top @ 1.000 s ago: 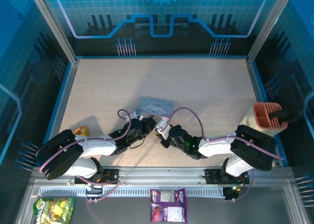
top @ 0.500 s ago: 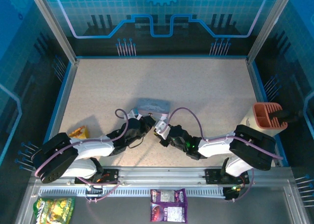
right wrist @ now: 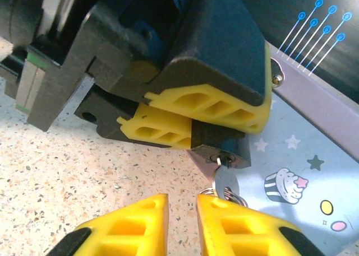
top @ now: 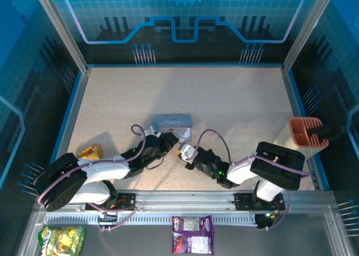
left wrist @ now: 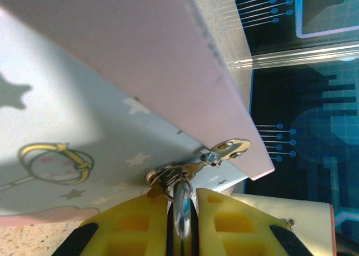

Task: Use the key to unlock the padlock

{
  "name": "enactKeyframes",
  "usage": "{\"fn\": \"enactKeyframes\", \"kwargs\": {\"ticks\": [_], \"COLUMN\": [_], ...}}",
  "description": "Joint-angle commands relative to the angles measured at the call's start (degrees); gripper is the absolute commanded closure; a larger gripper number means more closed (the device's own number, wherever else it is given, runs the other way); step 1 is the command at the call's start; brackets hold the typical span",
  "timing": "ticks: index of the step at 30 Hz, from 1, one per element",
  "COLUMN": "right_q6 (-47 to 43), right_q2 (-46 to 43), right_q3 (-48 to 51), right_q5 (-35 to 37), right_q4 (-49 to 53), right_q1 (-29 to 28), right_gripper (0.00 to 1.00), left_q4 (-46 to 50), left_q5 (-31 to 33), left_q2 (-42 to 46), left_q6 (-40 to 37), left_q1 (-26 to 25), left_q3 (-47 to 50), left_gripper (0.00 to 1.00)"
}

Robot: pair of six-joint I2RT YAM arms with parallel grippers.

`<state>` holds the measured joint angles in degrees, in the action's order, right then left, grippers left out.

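The lilac tin [top: 172, 121] lies on the worktop [top: 224, 93], and what is inside it is hidden. Just beside it, the left end effector [left wrist: 180, 208] pinches the small dark padlock [right wrist: 220, 144]. The key [right wrist: 224, 180] sticks in the padlock's bottom, with a ring on it. The right end effector [right wrist: 183, 217] sits just below, fingers a little apart, holding nothing. The shackle is hard to make out.

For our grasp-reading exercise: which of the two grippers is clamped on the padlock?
The left gripper: it pinches the dark padlock body, while the right gripper stands slightly open, just short of the key stuck in the lock.
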<state>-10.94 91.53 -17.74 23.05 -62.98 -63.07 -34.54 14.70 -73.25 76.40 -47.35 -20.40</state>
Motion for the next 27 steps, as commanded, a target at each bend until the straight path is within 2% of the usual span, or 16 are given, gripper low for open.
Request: {"fn": "enactKeyframes", "kwargs": {"ticks": [1,8,16,27], "right_q6": [-2.29,-4.13,-5.32,-5.75], "right_q2": [0.58,2.18,-1.15,3.33], "right_q3": [0.32,0.11,2.51,-0.32], "right_q5": [5.16,6.20,6.01,9.19], "right_q4": [-6.99,-9.89,-12.20,-10.54], "right_q1": [-0.30,-1.83,-3.20,-2.98], "right_gripper": [0.76,0.71,0.72,0.72], "left_q4": [-2.02,-0.78,0.06,-1.46], "left_q5": [-3.16,-3.18,-3.72,-4.78], "left_q2": [0.50,1.21,0.94,0.28], "left_q6": [-1.27,-1.69,-1.87,-1.89], "left_q1": [0.05,0.18,1.07,1.46], "left_q3": [0.47,0.28,-0.07,-0.33], "left_gripper": [1.00,1.00,1.00,1.00]}}
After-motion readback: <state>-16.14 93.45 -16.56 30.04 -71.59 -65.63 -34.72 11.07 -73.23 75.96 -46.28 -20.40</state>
